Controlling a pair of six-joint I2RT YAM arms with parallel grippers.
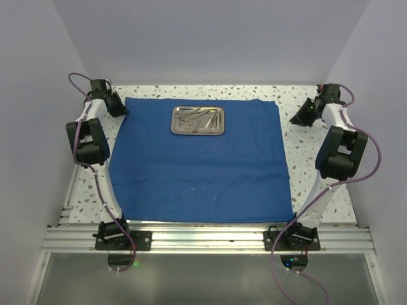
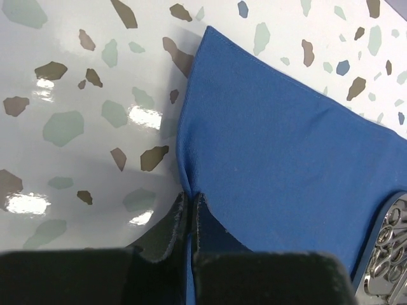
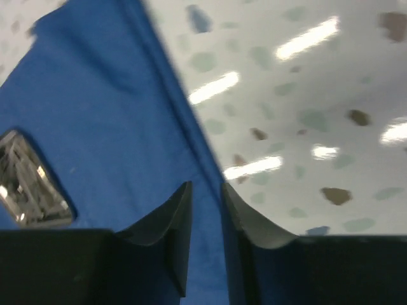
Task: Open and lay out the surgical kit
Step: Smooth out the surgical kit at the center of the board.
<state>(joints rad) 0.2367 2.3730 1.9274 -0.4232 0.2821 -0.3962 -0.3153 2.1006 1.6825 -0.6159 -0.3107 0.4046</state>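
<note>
Bright, even overhead light; streaks of white glare on the glossy speckled white tabletop (image 3: 305, 38) in both wrist views; right wrist view smeared with blur, left sharp; small shiny rectangular steel tray (image 1: 198, 133) glints.

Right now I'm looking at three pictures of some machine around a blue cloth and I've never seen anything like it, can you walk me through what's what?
This is a robot with a left arm and a right arm, bolted at the near edge of a speckled table. The wide picture looks down from above and behind them. The other two come from small cameras on each wrist, so the dark shapes at the bottom are that arm's own claw.

A large blue cloth lies spread flat on the table. A small steel tray holding slim silver instruments sits on it near the far edge.

The left claw is shut, pinching the cloth's edge near a far corner. The right claw stands open at the opposite edge and seems to grip nothing.
</note>
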